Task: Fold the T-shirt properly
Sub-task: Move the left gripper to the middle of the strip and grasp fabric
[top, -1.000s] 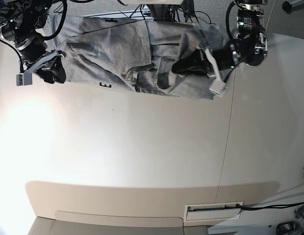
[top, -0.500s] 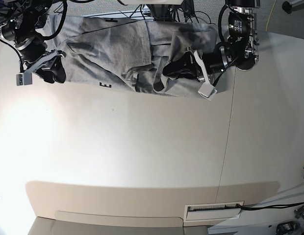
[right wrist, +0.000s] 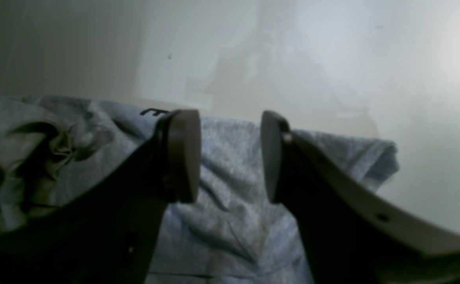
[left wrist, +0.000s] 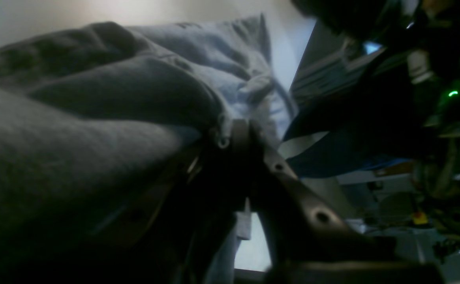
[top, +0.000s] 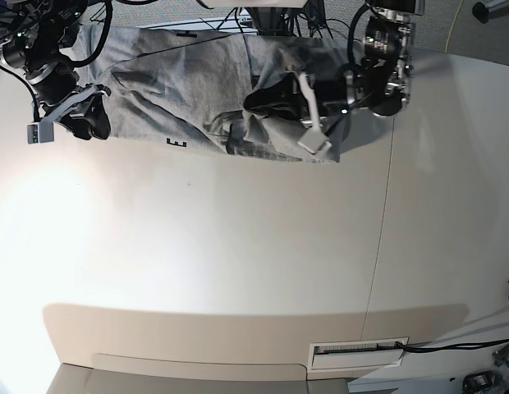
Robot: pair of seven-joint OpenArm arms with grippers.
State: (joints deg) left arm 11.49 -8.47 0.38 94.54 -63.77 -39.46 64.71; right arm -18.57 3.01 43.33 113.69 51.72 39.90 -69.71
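- While the left gripper [left wrist: 233, 136] pinches a fold of the T-shirt [top: 197, 78], cloth bunches.
- Right gripper [right wrist: 228, 156] hangs released over the shirt's edge.

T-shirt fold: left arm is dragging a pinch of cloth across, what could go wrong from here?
The left gripper holds only a thin bunched edge of the T-shirt, so it may slip out. The cloth is already rumpled in the middle, so the fold could set crooked. The right gripper hangs open over the other side, pinning nothing, so the whole shirt might slide.
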